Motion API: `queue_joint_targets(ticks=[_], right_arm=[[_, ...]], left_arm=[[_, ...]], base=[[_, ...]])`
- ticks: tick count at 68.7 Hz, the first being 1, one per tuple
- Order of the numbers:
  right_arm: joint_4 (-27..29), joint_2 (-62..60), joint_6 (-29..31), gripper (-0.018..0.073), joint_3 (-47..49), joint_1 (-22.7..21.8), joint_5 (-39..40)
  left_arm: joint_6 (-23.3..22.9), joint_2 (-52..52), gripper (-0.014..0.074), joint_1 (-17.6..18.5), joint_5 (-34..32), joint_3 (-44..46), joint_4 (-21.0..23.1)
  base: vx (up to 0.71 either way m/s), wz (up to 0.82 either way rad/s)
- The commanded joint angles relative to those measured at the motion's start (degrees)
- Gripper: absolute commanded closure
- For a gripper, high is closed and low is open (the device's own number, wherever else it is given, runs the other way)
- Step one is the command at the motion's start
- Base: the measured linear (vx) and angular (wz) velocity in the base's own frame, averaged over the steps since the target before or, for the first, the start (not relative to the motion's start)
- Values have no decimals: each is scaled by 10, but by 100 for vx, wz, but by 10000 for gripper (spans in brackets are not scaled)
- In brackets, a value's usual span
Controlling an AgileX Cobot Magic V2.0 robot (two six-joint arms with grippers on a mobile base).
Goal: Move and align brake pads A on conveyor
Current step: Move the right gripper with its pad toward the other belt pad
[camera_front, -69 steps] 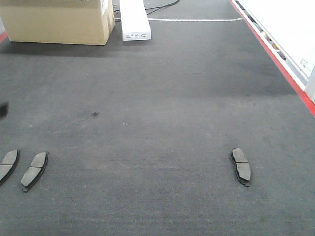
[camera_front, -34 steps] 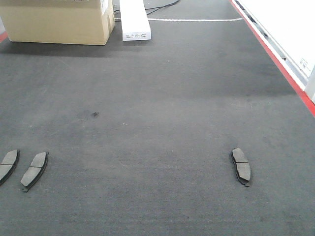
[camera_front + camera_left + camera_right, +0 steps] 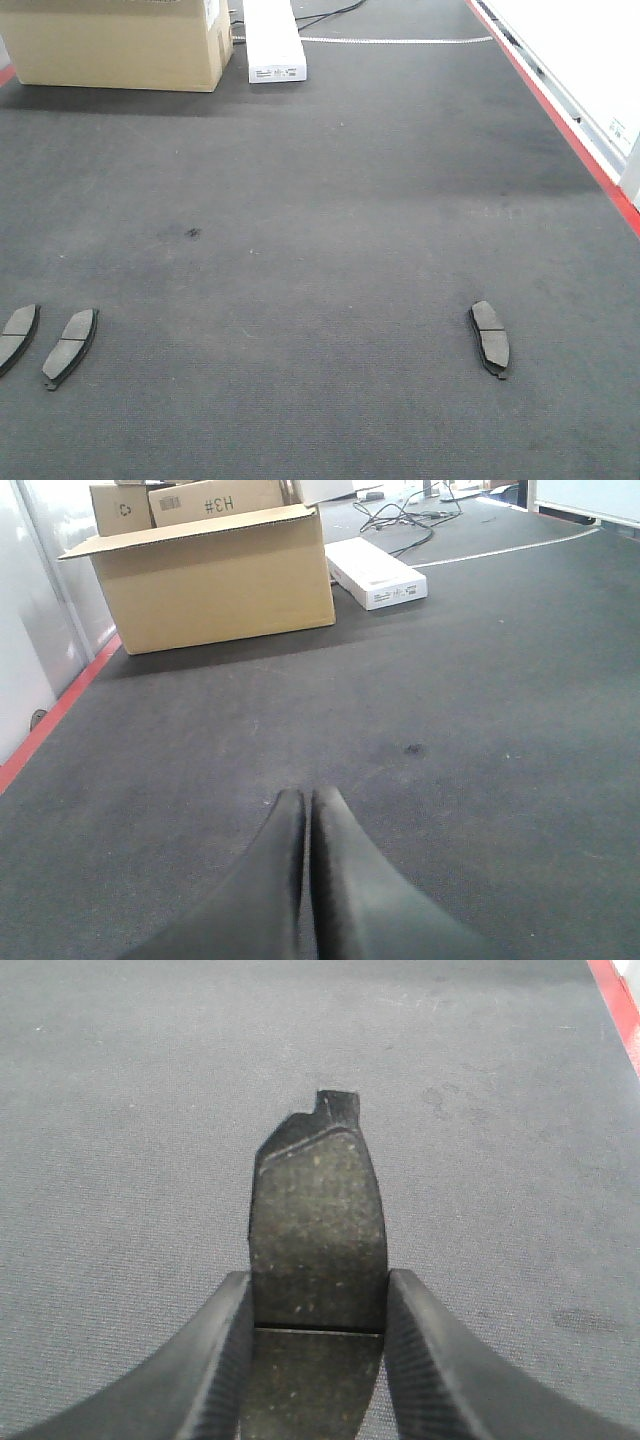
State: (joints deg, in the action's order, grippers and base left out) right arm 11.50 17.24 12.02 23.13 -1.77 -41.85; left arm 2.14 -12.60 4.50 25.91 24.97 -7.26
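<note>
Right gripper (image 3: pixel 318 1305) clamped on one brake pad (image 3: pixel 317 1235), tab toward 12 o'clock, over the conveyor (image 3: pixel 330 200). Left gripper (image 3: pixel 306 810) pressed closed, empty. Two pads (image 3: pixel 68 346) (image 3: pixel 15 336) side by side at 8 o'clock, another (image 3: pixel 489 338) at 4 o'clock.

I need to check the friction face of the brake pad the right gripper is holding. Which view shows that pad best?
The right wrist view: the held brake pad fills the frame between the right gripper fingers, its speckled face and groove clear. The front-facing and left wrist views do not show this pad at all.
</note>
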Motion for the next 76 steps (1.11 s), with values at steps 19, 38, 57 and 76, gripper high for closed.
queue_joint_targets(ticks=[19, 38, 57, 76], right_arm=[[6, 5, 4, 571, 18, -4, 48], [6, 5, 4, 571, 18, -4, 48], [6, 5, 4, 571, 18, -4, 50], [7, 5, 3, 571, 18, -4, 51]], left_arm=[[-1, -6, 603, 0, -39, 14, -1], [-1, -6, 602, 0, -39, 14, -1], [-1, -6, 602, 0, -39, 14, -1], [-1, -6, 602, 0, -39, 14, -1]], base=[[0, 0], [0, 0], [0, 0], [0, 0]])
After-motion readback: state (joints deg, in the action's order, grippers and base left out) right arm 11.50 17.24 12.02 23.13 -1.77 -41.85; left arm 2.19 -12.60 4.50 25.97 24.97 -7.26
